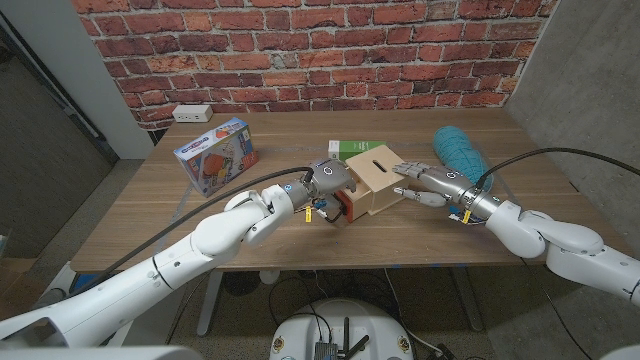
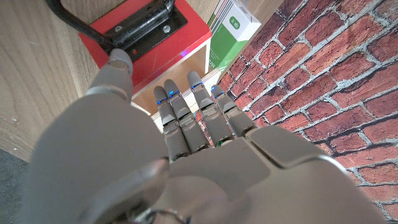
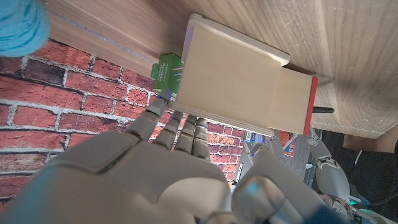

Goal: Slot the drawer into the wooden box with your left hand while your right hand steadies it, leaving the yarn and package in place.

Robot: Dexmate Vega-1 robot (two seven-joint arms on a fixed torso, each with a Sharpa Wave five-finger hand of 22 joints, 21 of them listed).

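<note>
red drawer front (image 2: 146,46) sits part-way into the wooden box (image 1: 375,180) at table centre, a stretch left to slide. left hand (image 1: 328,182) presses fingers against the drawer, gripping nothing; right hand (image 1: 418,185) braces the box at its 3 o'clock side, fingers spread. next: left hand opens and draws back. yarn (image 1: 458,150) rests at 2 o'clock.

Bare desk (image 1: 300,245) lies in front of the wooden box (image 1: 375,180). A green carton (image 1: 342,148) crowds behind it; teal yarn (image 1: 458,150) stands off right.
</note>
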